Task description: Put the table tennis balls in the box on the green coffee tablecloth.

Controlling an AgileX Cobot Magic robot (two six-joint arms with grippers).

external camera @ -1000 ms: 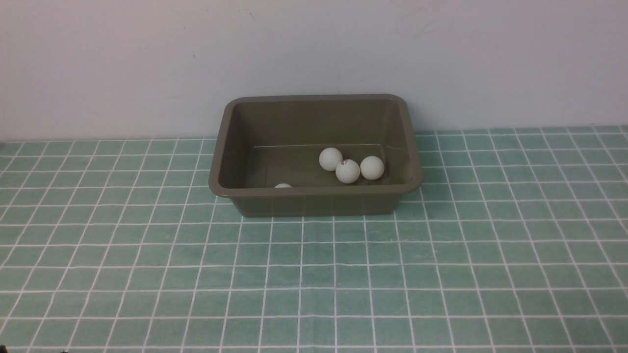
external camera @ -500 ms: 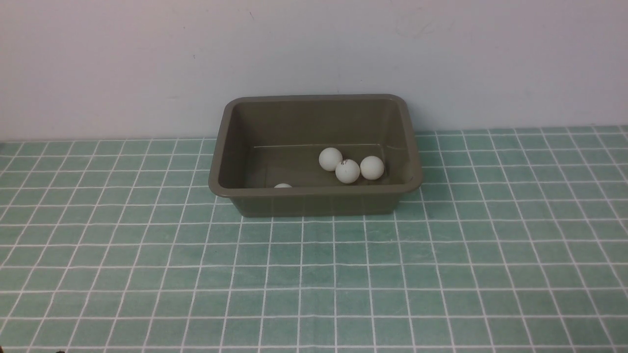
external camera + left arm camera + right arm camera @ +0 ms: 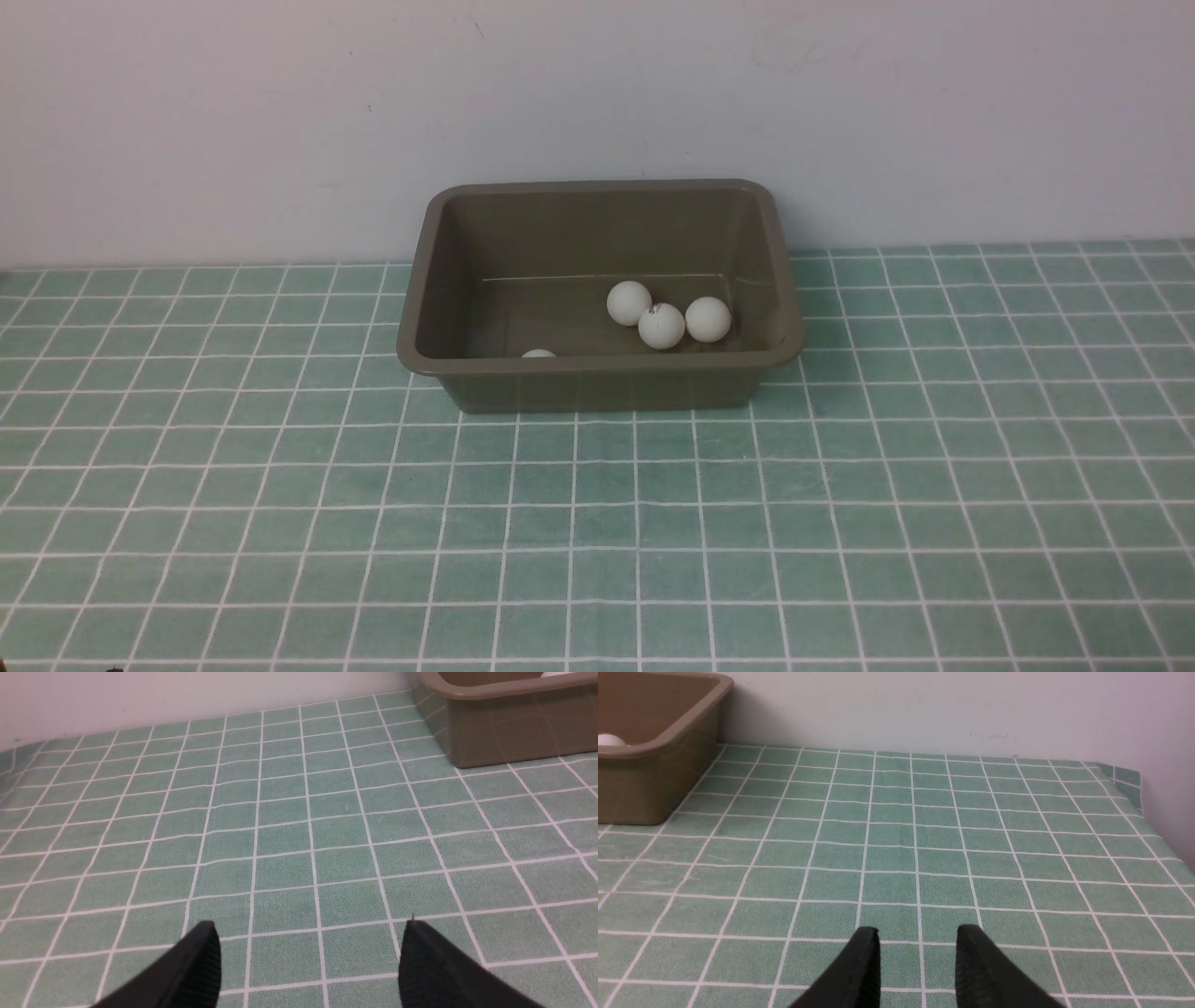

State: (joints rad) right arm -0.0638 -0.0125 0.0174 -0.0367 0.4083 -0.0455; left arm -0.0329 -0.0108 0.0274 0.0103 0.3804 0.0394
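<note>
The olive-brown box (image 3: 597, 378) stands on the green coffee tablecloth (image 3: 597, 523) near the back wall. Three table tennis balls (image 3: 661, 325) lie bunched on its floor at the right. Only the top of another ball (image 3: 538, 353) shows behind the front wall. My left gripper (image 3: 309, 924) is open over bare cloth, with the box (image 3: 514, 732) well away from it. My right gripper (image 3: 917, 928) is partly closed, holding nothing, its fingers drawn in with a narrow strip of cloth between them. The box (image 3: 649, 779) and one ball (image 3: 609, 740) lie far off. Neither arm appears in the front view.
A plain pale wall (image 3: 597, 93) rises right behind the box. The cloth's far corner (image 3: 1127, 781) folds up against a side wall in the right wrist view.
</note>
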